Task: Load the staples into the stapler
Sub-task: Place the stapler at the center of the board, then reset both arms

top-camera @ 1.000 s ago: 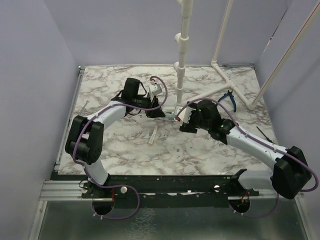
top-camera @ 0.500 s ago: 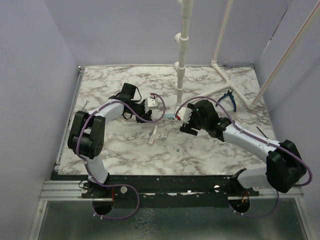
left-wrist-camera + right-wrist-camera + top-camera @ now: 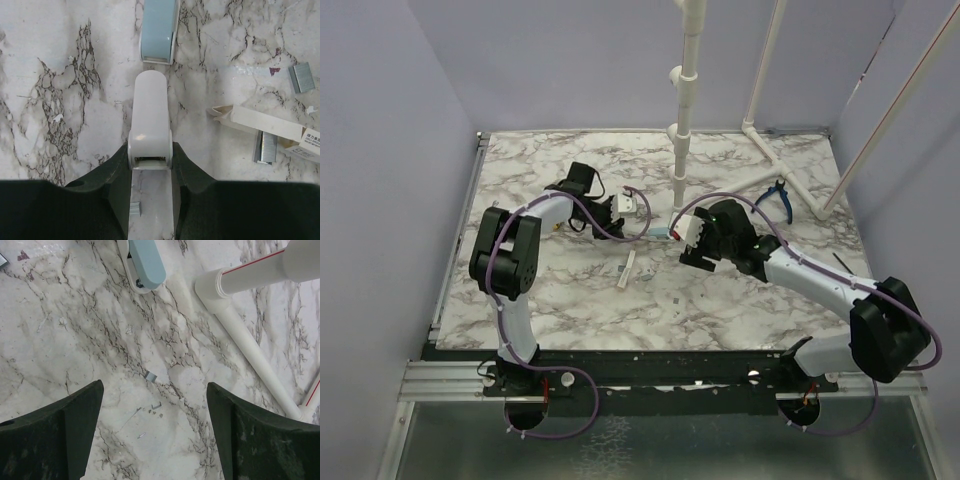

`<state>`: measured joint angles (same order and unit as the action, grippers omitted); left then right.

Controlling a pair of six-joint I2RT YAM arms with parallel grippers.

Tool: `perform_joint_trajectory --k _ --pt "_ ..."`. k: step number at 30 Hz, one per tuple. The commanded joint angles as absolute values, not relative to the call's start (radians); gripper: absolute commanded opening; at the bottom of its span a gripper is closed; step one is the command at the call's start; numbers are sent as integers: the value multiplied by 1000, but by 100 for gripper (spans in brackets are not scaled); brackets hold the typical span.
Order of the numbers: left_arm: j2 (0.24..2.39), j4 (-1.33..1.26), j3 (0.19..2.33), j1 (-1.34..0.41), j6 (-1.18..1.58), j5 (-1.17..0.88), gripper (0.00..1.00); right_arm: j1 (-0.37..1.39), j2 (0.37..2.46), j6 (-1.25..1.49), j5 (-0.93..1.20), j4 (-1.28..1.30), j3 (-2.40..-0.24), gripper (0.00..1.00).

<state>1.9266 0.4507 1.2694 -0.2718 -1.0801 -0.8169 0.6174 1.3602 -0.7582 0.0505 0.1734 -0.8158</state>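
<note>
Left gripper clamped on the white stapler, marble table beneath, staples beside white box, right gripper jaws wide, empty

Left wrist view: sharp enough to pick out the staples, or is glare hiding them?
Left wrist view: sharp, evenly lit; silvery-grey staple strips read clearly right of the white mini stapler, which shows only a small highlight. Top external view: staples too small to resolve.

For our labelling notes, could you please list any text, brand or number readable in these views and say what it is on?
No text can be read for certain.
Small white box, right end: dark print, seemingly Chinese characters, too small and blurred to read.
No lettering shows on anything else.
</note>
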Motion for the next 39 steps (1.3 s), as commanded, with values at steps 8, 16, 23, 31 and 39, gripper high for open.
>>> perform_joint_trajectory --k 8,16,23,31,39 --pt "1977 457 1258 -270 -1154 -735 30 609 1400 -755 35 176 -804 87" --pt "1990 465 1255 -262 -1164 -681 45 609 1422 -762 35 188 -808 87" --pt "1988 465 1259 -260 -1152 -657 53 608 1429 -745 29 184 -816 87" --pt "1928 422 1310 -221 -959 -677 67 479 1385 -602 100 172 -873 91" --pt "1781 251 1234 -198 -734 -644 72 362 1316 -408 114 161 -978 94"
